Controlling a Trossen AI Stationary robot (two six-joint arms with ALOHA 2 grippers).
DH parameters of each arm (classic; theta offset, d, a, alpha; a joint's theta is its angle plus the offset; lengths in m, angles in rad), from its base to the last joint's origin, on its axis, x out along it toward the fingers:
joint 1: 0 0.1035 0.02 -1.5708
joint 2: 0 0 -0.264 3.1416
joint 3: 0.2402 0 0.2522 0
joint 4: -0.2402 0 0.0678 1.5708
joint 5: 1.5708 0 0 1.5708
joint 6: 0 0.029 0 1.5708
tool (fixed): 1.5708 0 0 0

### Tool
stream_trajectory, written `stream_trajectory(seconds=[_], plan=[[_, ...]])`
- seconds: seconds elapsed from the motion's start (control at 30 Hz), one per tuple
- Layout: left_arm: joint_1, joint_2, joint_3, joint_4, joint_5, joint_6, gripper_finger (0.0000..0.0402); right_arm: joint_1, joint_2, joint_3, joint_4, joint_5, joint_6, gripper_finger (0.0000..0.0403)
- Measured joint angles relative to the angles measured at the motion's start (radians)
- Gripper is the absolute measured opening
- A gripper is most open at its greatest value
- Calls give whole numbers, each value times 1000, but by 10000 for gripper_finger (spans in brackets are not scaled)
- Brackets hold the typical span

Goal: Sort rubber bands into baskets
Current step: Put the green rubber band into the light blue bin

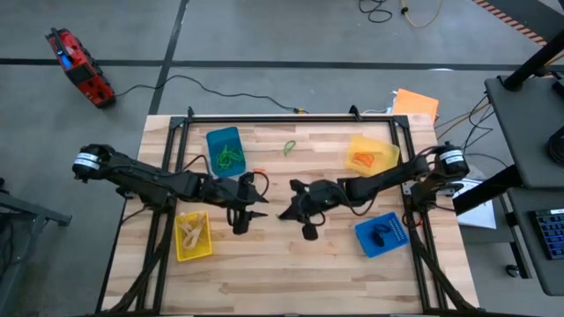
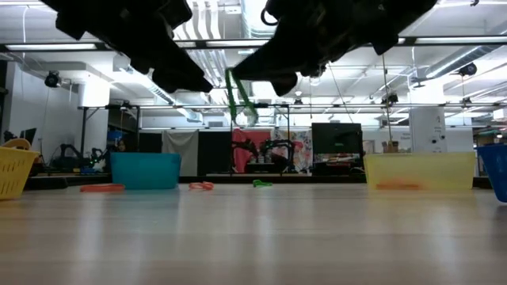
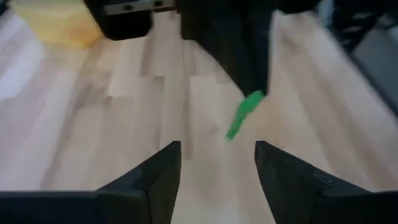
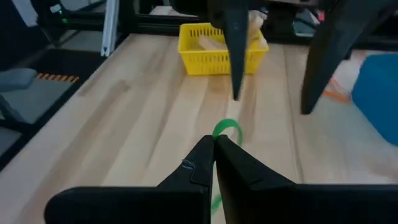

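Two grippers meet above the table's middle; the right gripper [image 4: 214, 146] is pinched tight on a thin green rubber band [image 4: 225, 130], which dangles clear of the pale wooden table [image 1: 264, 282]; the left gripper [image 3: 217, 165] faces it with fingers partly open and nothing between them; that loop looks feather-light, floppy and stretchy, likely to twist or snap away, so a firm pinch across both strands at its free lower end seems best; more green bands already lie in the blue plastic basket [image 1: 224, 152] near the left arm.
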Motion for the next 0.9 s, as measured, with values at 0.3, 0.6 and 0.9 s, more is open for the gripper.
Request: stream_trajectory(seconds=[0.3,0.6,0.9], plan=[[-2,1,-81,236,83,-17,194,4,36,35,27,-32,-39,8],[-3,4,-101,247,93,-20,194,0,37,43,34,-56,-80,8],[-3,103,-78,324,125,-18,188,-14,37,43,56,-56,-113,8]])
